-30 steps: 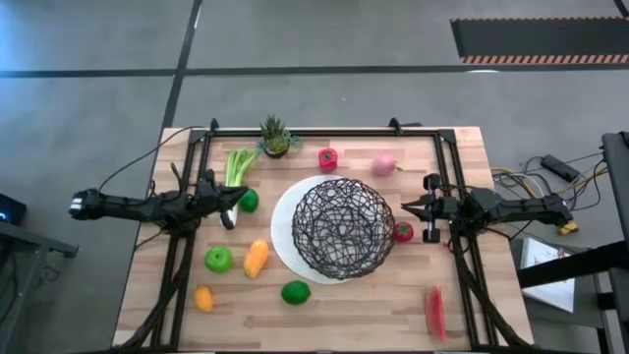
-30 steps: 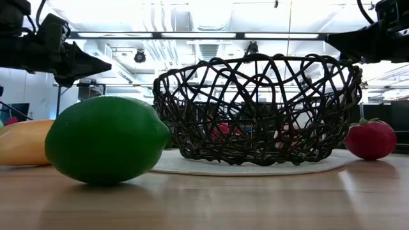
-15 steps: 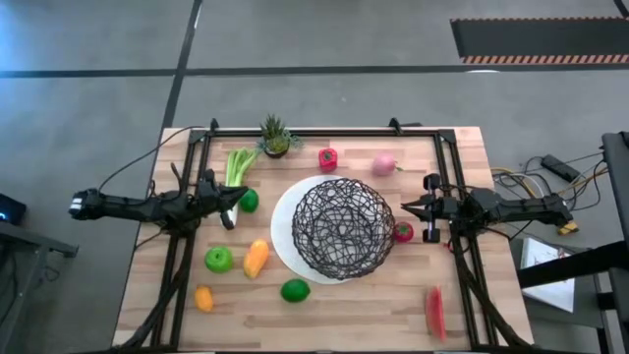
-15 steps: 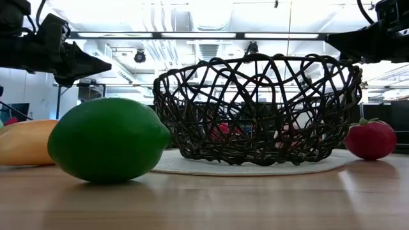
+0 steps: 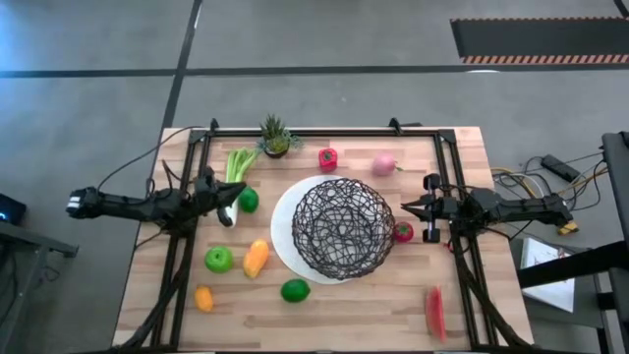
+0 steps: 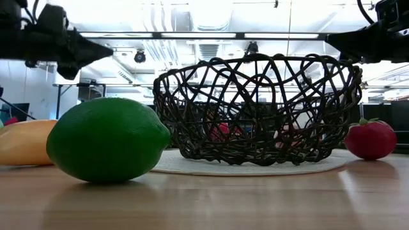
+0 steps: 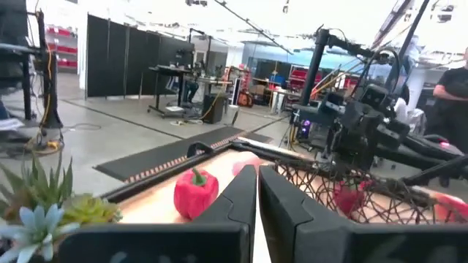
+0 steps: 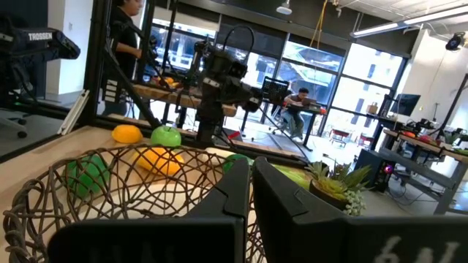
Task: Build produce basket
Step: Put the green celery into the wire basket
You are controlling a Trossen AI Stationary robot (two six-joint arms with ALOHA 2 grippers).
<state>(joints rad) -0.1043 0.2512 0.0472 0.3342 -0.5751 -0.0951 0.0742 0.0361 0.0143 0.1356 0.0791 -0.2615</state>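
Note:
The black wire basket [image 5: 342,228] stands on its round white base at the table's middle, with no produce showing inside. Around it lie the produce: a celery stalk [image 5: 236,164], a green ball [image 5: 250,201], a green apple [image 5: 218,260], an orange pepper [image 5: 256,258], a lime [image 5: 295,291], a red pepper [image 5: 327,157], a pink piece [image 5: 383,163] and a red tomato [image 5: 403,232]. My left gripper [image 5: 239,200] is shut and empty, in the air left of the basket beside the green ball. My right gripper [image 5: 401,206] is shut and empty, in the air at the basket's right rim.
A small spiky potted plant [image 5: 275,138] stands at the far edge. A small orange [image 5: 203,298] and a red watermelon slice [image 5: 434,312] lie near the front. A black frame runs along the table's left, far and right sides. People stand in the room beyond.
My left gripper has risen a little, still shut and empty. My right arm and the produce have kept still.

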